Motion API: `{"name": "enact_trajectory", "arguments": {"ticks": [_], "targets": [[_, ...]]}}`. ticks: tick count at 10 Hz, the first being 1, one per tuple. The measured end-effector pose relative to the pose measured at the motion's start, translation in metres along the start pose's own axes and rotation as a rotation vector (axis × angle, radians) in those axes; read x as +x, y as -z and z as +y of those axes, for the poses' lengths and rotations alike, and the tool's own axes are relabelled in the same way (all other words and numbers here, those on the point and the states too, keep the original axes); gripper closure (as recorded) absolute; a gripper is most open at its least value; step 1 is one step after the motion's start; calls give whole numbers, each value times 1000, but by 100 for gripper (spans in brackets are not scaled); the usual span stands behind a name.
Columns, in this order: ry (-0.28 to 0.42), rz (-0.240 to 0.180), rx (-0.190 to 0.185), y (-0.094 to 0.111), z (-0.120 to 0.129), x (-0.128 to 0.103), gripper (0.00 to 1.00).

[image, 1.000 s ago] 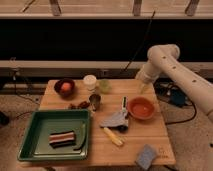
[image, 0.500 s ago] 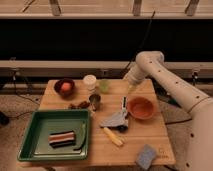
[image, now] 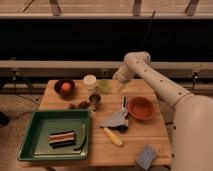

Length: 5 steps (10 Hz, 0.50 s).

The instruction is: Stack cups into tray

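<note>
arm (image: 150,75): has swung left across the upper centre of the frame, towards the cups
tray (image: 50,122): lower left, no cups inside yet
gripper (image: 118,85): upper centre, just right of the green cup, fingers spread, holding nothing
green cup (image: 105,86): upper centre, likely first pick
metal cup (image: 94,101): centre, near the tray's upper right corner

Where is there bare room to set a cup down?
The large dark green rectangular plastic tray is bare across its back half, behind the striped block. Free too: wood between wide orange bowl and grey-blue square sponge. Crowded around the pale green translucent plastic cup, with the end effector beside it.
</note>
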<state>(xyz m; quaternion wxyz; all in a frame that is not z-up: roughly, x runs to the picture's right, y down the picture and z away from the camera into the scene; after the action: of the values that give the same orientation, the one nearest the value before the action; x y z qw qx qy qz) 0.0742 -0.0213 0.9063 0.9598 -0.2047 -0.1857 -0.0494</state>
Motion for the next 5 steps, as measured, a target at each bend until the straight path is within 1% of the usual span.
{"name": "enact_trajectory", "arguments": {"ticks": [1,2,5], "targets": [[15,-6,2,-3,-3,-2,35],[31,-14,-2,-8,-5,-9,35],[87,-51,-19,-25,-7,-40,35]]}}
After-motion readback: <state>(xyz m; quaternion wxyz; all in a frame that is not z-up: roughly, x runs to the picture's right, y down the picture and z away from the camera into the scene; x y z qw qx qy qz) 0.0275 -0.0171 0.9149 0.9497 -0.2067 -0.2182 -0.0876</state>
